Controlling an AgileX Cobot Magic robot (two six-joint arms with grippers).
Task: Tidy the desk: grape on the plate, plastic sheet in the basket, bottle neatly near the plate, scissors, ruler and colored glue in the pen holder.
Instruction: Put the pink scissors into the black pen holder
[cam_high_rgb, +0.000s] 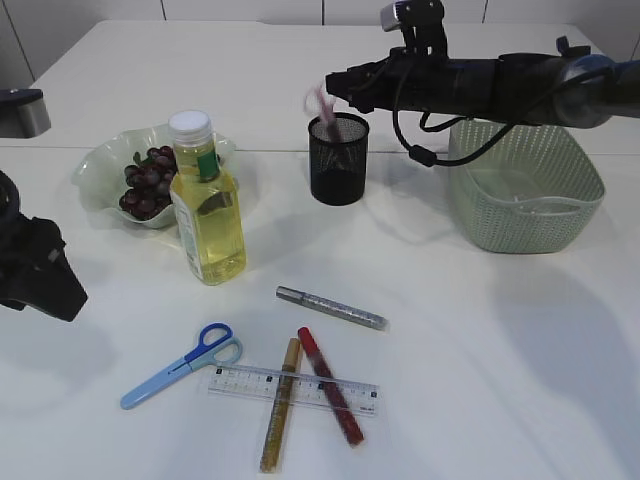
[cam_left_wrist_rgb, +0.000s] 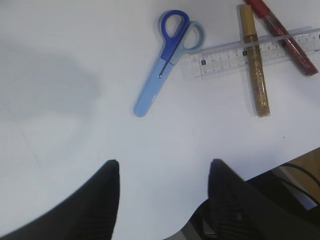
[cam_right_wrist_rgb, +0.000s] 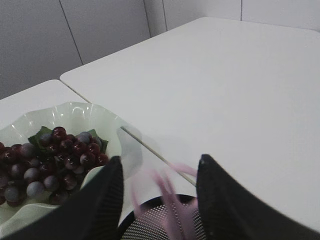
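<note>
A wide, smooth white table (cam_high_rgb: 500, 380) is filling most of the exterior view. Behind it, pale grey wall panels (cam_right_wrist_rgb: 95, 35) with thin vertical seams are standing.

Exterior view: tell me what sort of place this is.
Probably a lab or office set up as a desk-tidying test bench: a plain white table against bare pale wall panels, holding stationery such as scissors, a ruler and a mesh pen holder, with robot arms working over it.
</note>
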